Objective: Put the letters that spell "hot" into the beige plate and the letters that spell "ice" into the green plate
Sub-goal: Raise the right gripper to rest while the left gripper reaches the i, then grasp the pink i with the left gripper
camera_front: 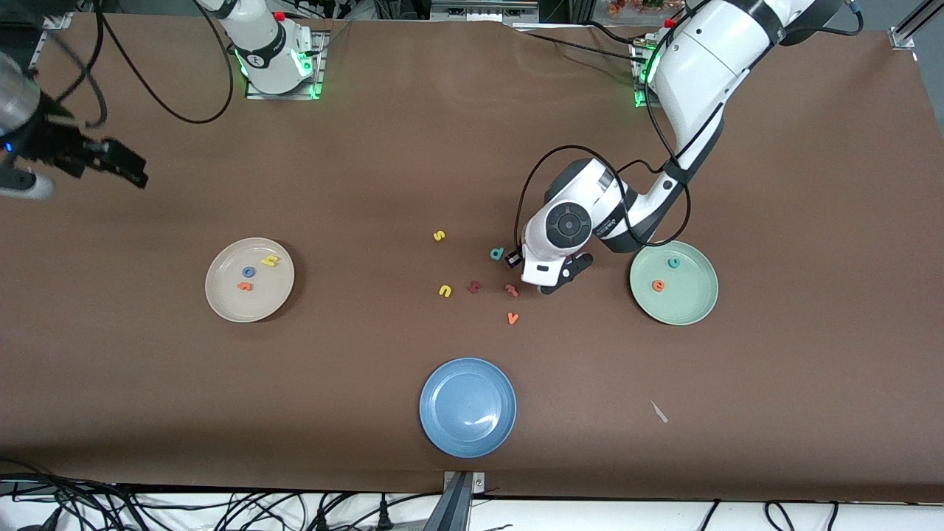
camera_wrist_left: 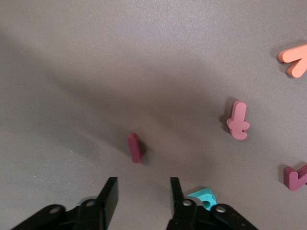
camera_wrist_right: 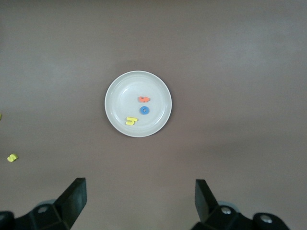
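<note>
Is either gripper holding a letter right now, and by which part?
Nothing is held. The left gripper is low over the table, the dark red i lying free ahead of its fingertips. The right gripper is open.

Even overhead light, soft shadows, glare on blue plate, blurred edges

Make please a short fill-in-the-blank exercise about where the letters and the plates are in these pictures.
1. The beige plate holds ___ letters.
2. The teal c and the orange e lie in the ___ plate.
3. The blue plate holds ___ letters.
4. The dark red i lies on the ___, not in any plate.

Missing words: three; green; no; table
</note>
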You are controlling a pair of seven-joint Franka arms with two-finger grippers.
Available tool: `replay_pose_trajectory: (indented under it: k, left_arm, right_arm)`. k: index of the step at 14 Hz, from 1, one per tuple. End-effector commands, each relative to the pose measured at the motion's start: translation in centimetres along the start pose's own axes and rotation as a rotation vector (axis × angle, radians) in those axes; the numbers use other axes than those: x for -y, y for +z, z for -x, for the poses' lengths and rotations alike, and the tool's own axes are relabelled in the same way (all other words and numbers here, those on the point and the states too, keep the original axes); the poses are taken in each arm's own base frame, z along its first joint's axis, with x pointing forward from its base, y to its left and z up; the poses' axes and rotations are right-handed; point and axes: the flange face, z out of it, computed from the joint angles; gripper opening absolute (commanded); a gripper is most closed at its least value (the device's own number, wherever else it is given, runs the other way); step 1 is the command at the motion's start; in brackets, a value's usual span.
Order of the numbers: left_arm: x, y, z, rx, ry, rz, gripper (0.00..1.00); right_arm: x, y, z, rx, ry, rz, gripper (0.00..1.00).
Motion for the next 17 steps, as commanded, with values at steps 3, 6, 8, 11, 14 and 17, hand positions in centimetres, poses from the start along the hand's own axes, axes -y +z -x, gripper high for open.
replay_pose_trajectory:
  k: [3,6,8,11,14,17]
  left_arm:
    - [0.1,0.5,-1.5,-0.028,-0.025,-0.014,0.47]
    - [0.2,0.8,-1.6,-0.038,-0.019,-0.022,0.45]
    - [0.0,1.3,-1.8,-0.038,-0.022,-0.008,0.45]
    - [0.1,1.9,-1.9,-0.035,-0.021,-0.008,0.34]
    - [0.4,2.3,-2.3,-0.035,-0.028,-0.015,0.28]
    - [0.4,2.5,-2.4,-0.035,-0.03,-0.016,0.17]
  right_arm:
    - [-2.4,0.4,1.0,0.049,0.063,-0.079,1.0]
    - [-2.2,0.8,0.7,0.048,0.066,-0.084,1.0]
    - [-2.3,1.3,0.4,0.064,0.068,-0.077,1.0]
    - [-1.5,1.4,-1.0,0.105,0.054,-0.075,1.0]
    - [-1.3,1.5,-1.0,0.114,0.053,-0.08,1.0]
    - [-1.5,1.8,-0.8,0.134,0.059,-0.076,1.0]
